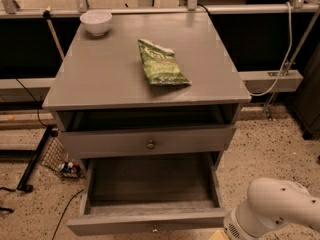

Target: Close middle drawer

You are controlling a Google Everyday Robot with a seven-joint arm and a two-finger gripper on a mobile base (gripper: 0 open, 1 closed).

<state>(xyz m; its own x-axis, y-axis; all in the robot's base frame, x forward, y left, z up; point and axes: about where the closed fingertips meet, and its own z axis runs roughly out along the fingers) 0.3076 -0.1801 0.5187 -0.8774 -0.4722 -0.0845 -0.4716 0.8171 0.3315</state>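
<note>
The middle drawer is pulled far out of the bench, its bare grey box open to view. Its low front panel lies almost at the bottom edge of the camera view.

The end effector shows only as a sliver at that same edge, under the wrist of the white arm. I cannot tell whether it is apart or together, and it looks to hold nothing.

From the end effector, the front panel lies immediately to the left at about the same height, and its right end is just beside it. The small knob sits further left, at the panel's centre.

The panel's long axis runs left to right, across the end effector's line of approach. The drawer's travel runs straight ahead and away, into the bench, beneath the upper drawer, which has a taller front and stands slightly ajar.

So the move likely turns on getting in front of the panel, on its near side, rather than beside its end. From there a push would go forward along the slides. A contact nearer the knob than the right corner would probably keep the drawer from skewing.
</note>
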